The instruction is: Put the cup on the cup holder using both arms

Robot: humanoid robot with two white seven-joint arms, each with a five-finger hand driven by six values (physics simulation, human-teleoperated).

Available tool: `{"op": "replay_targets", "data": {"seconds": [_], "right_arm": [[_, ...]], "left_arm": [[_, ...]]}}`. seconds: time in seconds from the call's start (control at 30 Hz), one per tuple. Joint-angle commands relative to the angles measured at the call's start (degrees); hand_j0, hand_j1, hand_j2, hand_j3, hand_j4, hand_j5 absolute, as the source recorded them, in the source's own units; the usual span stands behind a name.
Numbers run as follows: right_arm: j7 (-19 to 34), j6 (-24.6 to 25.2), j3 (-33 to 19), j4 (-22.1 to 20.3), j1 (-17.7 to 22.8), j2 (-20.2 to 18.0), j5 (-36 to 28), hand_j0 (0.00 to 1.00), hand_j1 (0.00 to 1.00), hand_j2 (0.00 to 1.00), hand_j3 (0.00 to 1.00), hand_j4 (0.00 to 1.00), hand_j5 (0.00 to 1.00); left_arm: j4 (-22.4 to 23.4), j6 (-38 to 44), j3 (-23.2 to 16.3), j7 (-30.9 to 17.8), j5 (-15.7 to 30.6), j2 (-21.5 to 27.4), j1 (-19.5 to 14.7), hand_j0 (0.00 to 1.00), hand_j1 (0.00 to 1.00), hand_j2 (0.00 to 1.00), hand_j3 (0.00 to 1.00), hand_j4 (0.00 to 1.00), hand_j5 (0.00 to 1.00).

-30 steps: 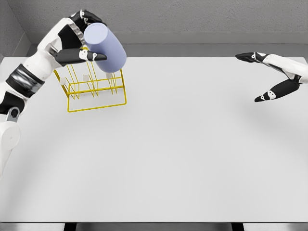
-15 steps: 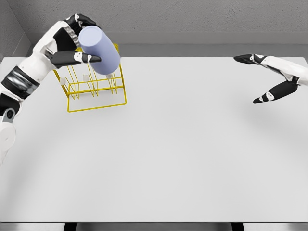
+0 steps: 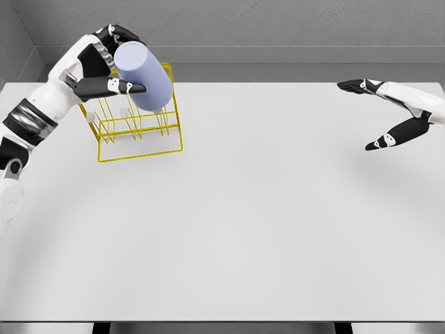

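The yellow wire cup holder (image 3: 139, 129) stands on the white table (image 3: 243, 223) at about ten o'clock from the table's middle, near the far left corner. It is an open frame of thin rods: a rectangular base loop, a rail above it, and upright pegs with small pale tips. Nothing can be seen resting inside it on the base.

The cup (image 3: 144, 76) is held in the air over the holder, at the holder's twelve o'clock. It overlaps the upper rods in the head view, and whether it touches any peg cannot be told. It is a plain lavender-blue cylinder with a smooth matte skin, tilted so that its flat closed end faces up and toward ten o'clock, while its lower end points down toward four o'clock.

The left hand (image 3: 111, 62) clasps the cup from the left, dark fingers curled over the top and the thumb laid across the front.

The right hand (image 3: 389, 111) hovers over the table's far right, at two o'clock, fingers spread wide and holding nothing.
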Motion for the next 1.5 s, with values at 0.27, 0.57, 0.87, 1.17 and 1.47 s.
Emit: {"op": "replay_targets", "data": {"seconds": [0.27, 0.57, 0.87, 1.17, 1.47], "right_arm": [[-0.02, 0.06, -0.01, -0.03, -0.09, -0.07, -0.31, 1.0, 1.0, 1.0, 1.0, 1.0, 1.0], [-0.02, 0.06, -0.01, -0.03, -0.09, -0.07, -0.31, 1.0, 1.0, 1.0, 1.0, 1.0, 1.0], [-0.02, 0.06, -0.01, -0.03, -0.09, 0.02, -0.31, 1.0, 1.0, 1.0, 1.0, 1.0, 1.0], [-0.02, 0.06, -0.01, -0.03, -0.09, 0.02, -0.31, 1.0, 1.0, 1.0, 1.0, 1.0, 1.0], [-0.02, 0.06, -0.01, -0.03, -0.09, -0.07, -0.31, 1.0, 1.0, 1.0, 1.0, 1.0, 1.0]], "left_arm": [[0.45, -0.05, -0.47, 0.06, -0.34, 0.41, 1.14, 0.36, 0.36, 0.36, 0.36, 0.36, 0.36], [0.27, -0.05, -0.47, 0.06, -0.26, 0.41, 1.32, 0.46, 0.46, 0.46, 0.46, 0.46, 0.46], [-0.17, -0.05, -0.47, -1.7, 0.1, 0.5, 1.41, 0.93, 0.93, 0.93, 0.93, 0.93, 0.93], [-0.43, -0.23, -0.21, -3.81, 0.62, 1.02, 1.49, 0.93, 0.93, 0.93, 0.93, 0.93, 0.93], [-10.1, -0.4, 4.01, -4.01, 8.88, 11.3, 8.7, 1.0, 1.0, 1.0, 1.0, 1.0, 1.0]]}}
